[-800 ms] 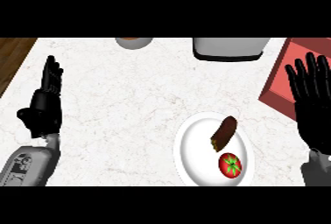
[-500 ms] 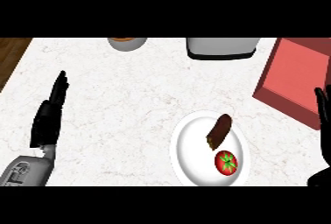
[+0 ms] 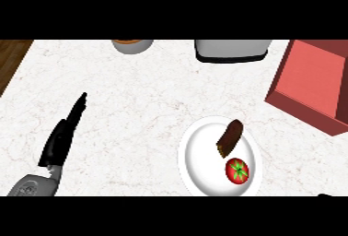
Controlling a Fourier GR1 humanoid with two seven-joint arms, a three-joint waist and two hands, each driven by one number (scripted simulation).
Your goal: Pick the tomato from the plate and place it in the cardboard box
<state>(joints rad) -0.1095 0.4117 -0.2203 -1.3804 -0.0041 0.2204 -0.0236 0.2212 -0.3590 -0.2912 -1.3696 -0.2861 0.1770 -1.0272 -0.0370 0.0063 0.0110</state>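
The tomato [image 3: 238, 171] lies untouched on the plate [image 3: 200, 156], well right of our flat, empty left hand [image 3: 62, 136]; we judge grasping and boxing remain.

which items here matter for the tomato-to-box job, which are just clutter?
Job:
tomato, on the white plate
red open box, far right

Clutter:
brown food piece on the same plate
grey appliance, back edge
round container, back edge

Left hand rests open at left.

Head view, steeply above counter [image 3: 136, 110]
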